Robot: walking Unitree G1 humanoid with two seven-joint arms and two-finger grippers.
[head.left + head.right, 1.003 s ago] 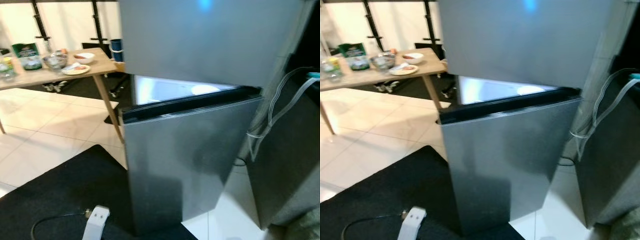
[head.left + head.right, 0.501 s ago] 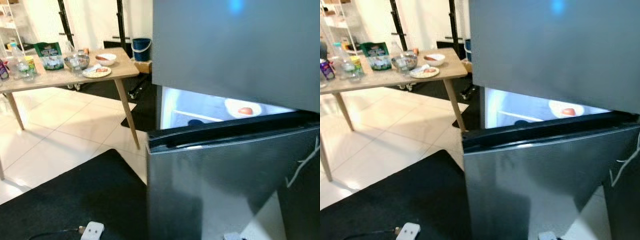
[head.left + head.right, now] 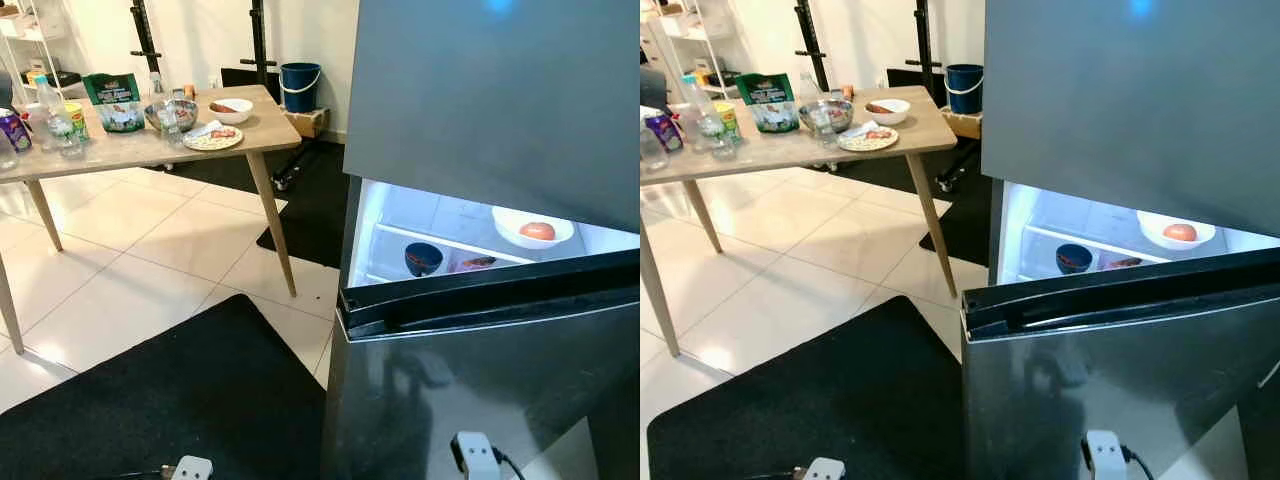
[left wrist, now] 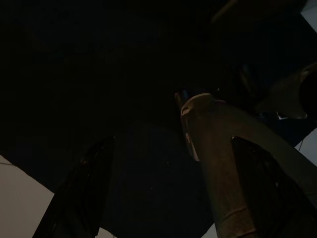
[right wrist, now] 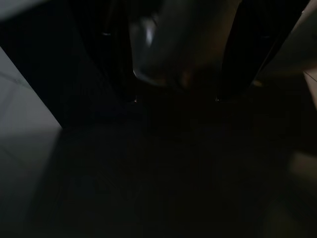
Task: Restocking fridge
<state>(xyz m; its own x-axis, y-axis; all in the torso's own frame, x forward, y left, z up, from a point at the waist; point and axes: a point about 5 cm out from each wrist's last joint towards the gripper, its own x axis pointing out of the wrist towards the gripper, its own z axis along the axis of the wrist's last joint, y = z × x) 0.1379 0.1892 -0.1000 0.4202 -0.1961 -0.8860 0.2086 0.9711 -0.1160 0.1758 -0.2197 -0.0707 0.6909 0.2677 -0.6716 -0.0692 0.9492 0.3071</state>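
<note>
A tall grey fridge [image 3: 490, 110] stands at the right, its upper door shut. The lower door [image 3: 480, 380] hangs ajar toward me, and the lit inside shows over its top edge. On a shelf inside sit a dark bowl [image 3: 423, 258] and a white bowl [image 3: 533, 228] holding a red-orange round thing. My right arm is moving in the dark, my left nearly still. My left gripper [image 4: 173, 144] and my right gripper [image 5: 173, 99] each have their black fingers apart, with only a dim silver part of the robot beyond them.
A wooden table [image 3: 150, 150] at the left back carries a green bag [image 3: 112, 88], a metal bowl [image 3: 170, 113], a white bowl [image 3: 231, 109], a plate [image 3: 212, 137] and several bottles and cans. A black mat [image 3: 170, 400] lies before the fridge. A blue bucket [image 3: 300, 85] stands behind.
The whole view has swung left: the fridge now sits further right and the table shows in full. More of the lit fridge inside and its bowls shows.
</note>
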